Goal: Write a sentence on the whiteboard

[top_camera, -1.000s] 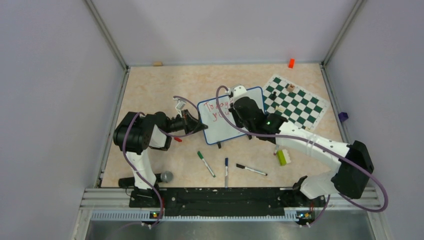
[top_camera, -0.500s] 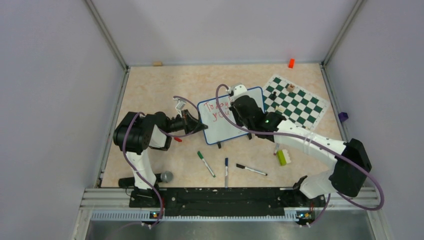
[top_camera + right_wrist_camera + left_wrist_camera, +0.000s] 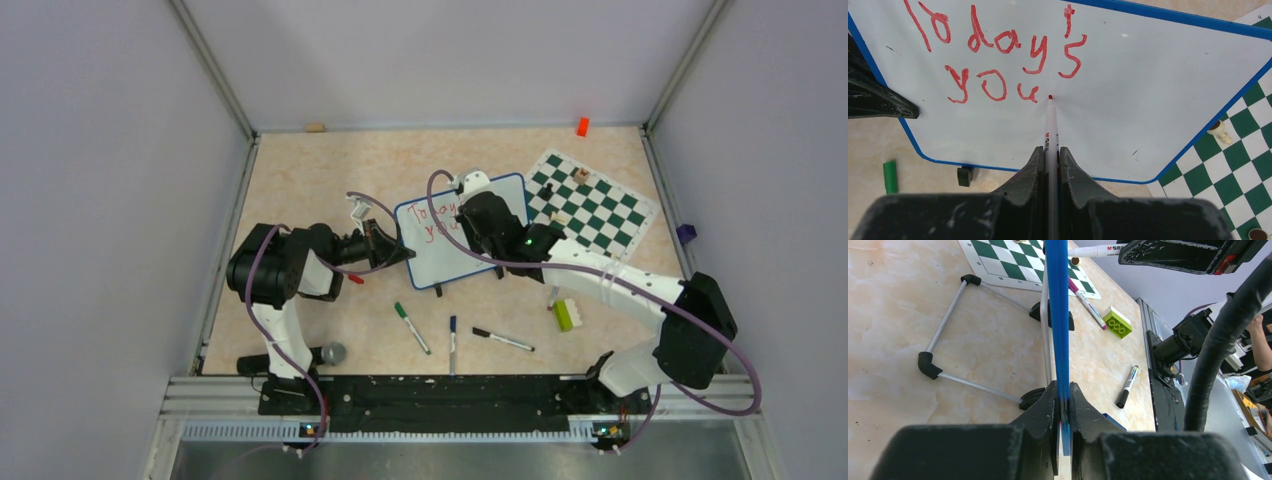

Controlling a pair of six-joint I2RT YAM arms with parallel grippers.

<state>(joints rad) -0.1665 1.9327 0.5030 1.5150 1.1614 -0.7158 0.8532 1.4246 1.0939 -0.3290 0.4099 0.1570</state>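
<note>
The whiteboard (image 3: 450, 255) stands tilted on its feet mid-table; it also shows in the right wrist view (image 3: 1158, 100). The sentence (image 3: 998, 55) is in red and reads "Today's" above "you". My left gripper (image 3: 400, 252) is shut on the board's left blue edge (image 3: 1058, 315), with the jaws (image 3: 1063, 395) pinching the frame. My right gripper (image 3: 472, 225) is shut on a white marker (image 3: 1050, 125). Its red tip touches the board just right of the "u". The right arm hides the board's middle and lower right in the top view.
A green-and-white chess mat (image 3: 592, 205) with a few pieces lies right of the board. Green (image 3: 411, 327), blue (image 3: 452, 343) and black (image 3: 503, 340) markers and a green brick (image 3: 564, 315) lie in front. A red cap (image 3: 355, 279) sits by the left arm.
My right gripper has shifted slightly left over the board with the marker. The left arm and the board have not moved.
</note>
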